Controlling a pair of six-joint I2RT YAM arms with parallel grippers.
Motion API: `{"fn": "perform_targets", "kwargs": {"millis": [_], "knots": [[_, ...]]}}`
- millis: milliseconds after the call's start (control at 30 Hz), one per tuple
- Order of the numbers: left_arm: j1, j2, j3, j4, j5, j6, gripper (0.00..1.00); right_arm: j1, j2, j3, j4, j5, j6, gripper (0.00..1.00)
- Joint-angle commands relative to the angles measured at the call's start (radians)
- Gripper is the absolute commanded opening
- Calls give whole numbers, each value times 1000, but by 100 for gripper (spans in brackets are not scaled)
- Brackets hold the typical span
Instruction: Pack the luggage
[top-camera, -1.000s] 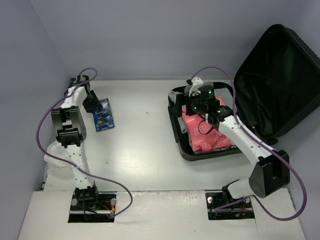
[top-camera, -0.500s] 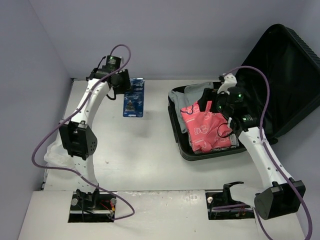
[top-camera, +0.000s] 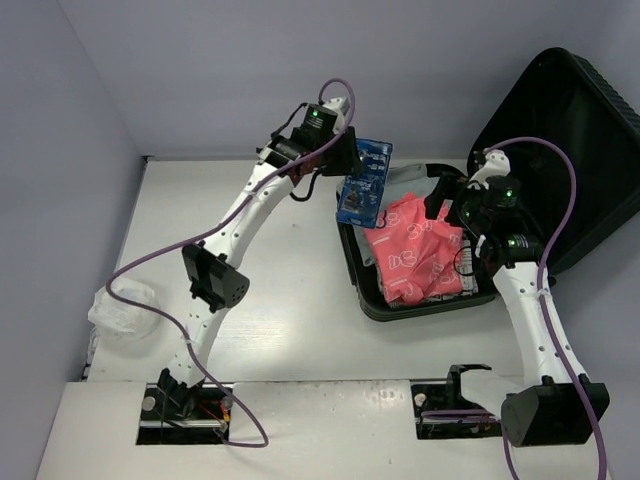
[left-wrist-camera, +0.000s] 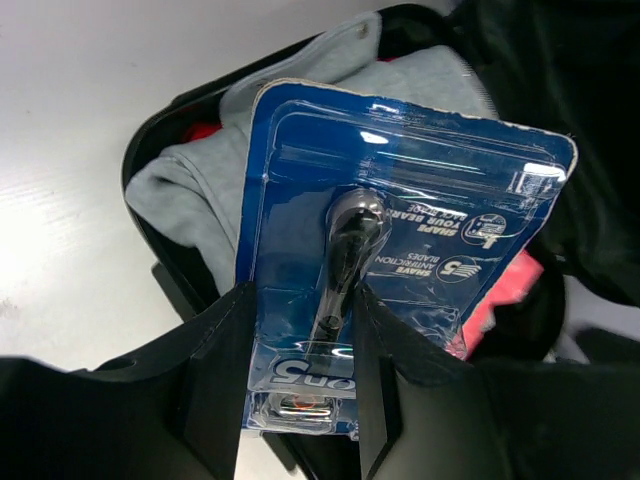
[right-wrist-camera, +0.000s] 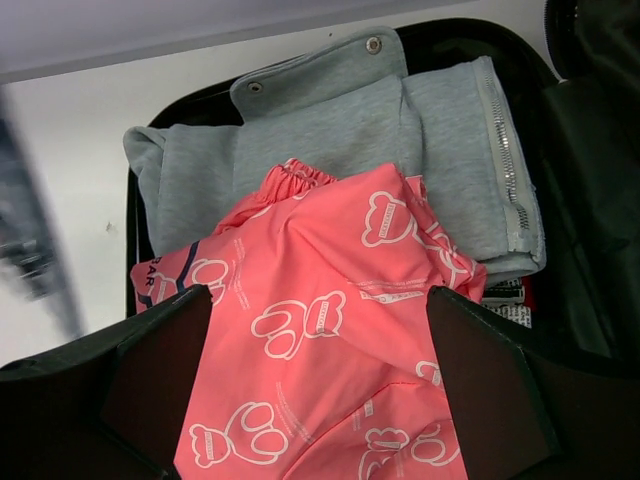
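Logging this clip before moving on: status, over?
Left jaws shut on blue razor pack, over the luggage rim. Right jaws open, empty, above pink garment. Lid up, grey garment inside; right arm may crowd the drop.

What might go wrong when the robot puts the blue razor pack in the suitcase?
The left tool pinches the blue razor pack by one end only, so it might slip and drop outside the suitcase. The right tool hangs over the pink garment in the same case, so the two arms might bump.

Robot lab: bare walls (top-camera: 300, 70), white table (top-camera: 280, 300).
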Motion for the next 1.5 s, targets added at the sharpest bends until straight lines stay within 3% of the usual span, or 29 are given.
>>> {"fn": "perform_targets", "kwargs": {"millis": [0,200,467,500,700,867,1033,1267,1467], "knots": [[17,38,43,129,22,38,0,-1,-40,-3,35,-31,10,85],[-70,95,20,233,48,212,1,-2,-46,-17,30,-38,0,85],[-144,62,-95,354,65,281,27,-2,-25,-13,30,-108,-3,85],[-146,48,-121,366,59,283,34,-2,-22,-10,30,-119,0,85],[-150,37,-138,400,45,267,53,-1,4,10,35,-146,14,85],[-147,-30,-214,428,-52,249,69,18,44,43,38,-182,11,78],[-115,-149,-293,457,-152,206,73,77,75,73,41,-168,-22,70],[8,-293,-392,365,-192,77,73,254,185,150,26,-43,-154,77],[113,-500,-681,327,-156,57,73,314,262,167,9,73,-228,79]]}}
